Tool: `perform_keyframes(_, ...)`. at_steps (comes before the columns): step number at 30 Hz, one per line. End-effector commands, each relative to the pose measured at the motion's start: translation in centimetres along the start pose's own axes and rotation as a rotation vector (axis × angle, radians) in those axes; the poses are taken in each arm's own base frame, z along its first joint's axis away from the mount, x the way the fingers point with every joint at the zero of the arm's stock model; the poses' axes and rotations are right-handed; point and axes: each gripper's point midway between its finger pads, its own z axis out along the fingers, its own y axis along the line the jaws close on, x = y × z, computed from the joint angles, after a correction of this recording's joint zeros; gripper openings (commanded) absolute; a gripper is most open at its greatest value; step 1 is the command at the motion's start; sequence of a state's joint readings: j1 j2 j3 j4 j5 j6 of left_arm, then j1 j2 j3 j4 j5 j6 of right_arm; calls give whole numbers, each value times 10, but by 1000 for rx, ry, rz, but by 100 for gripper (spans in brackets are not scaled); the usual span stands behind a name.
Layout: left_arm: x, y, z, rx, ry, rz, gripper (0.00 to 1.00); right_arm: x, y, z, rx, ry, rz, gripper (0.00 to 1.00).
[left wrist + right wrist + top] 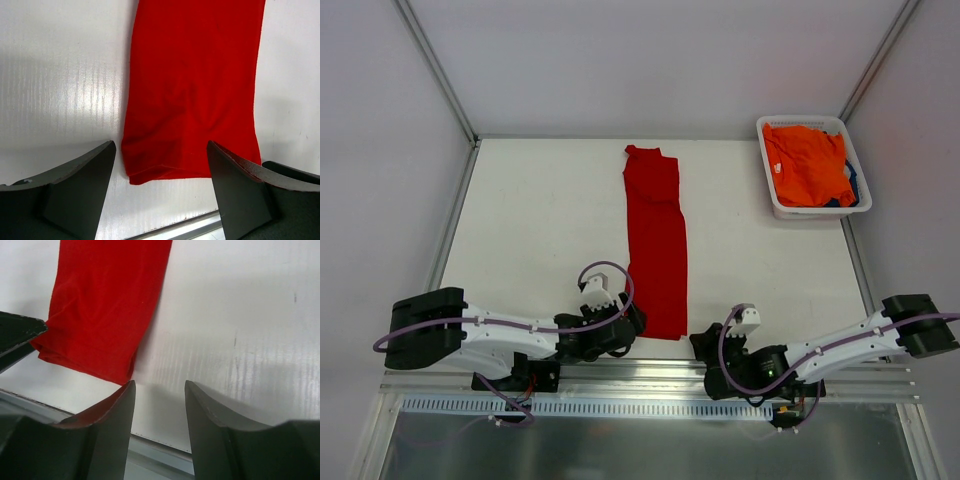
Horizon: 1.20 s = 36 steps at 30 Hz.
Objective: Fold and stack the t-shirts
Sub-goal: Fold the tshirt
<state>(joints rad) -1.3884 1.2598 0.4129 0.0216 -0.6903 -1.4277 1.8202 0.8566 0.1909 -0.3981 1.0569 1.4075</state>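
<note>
At the near edge of the surface [540,220], the left jaws stand wide apart and hold nothing, one just left of the red t-shirt [655,245], the other over the cloth at its near hem. Contact with the cloth cannot be confirmed. The right jaws, likewise parted and empty, sit just right of that hem's corner, over bare surface. The red t-shirt lies folded into a long narrow strip running away from the arms. At the far right, the orange t-shirt [807,165] fills a white basket [810,211], with dark blue cloth [853,195] showing at its right side.
</note>
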Motion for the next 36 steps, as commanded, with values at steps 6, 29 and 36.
perform_keyframes(6,23,55,-2,-149,90,143,77,13,29,-1,-98,43,-7,49)
perform_keyframes(29,22,75,1,-157,68,143,72,8,34,12,-54,50,-160,51)
perform_keyframes(36,36,78,-5,-123,131,125,68,5,42,19,-25,67,-207,51)
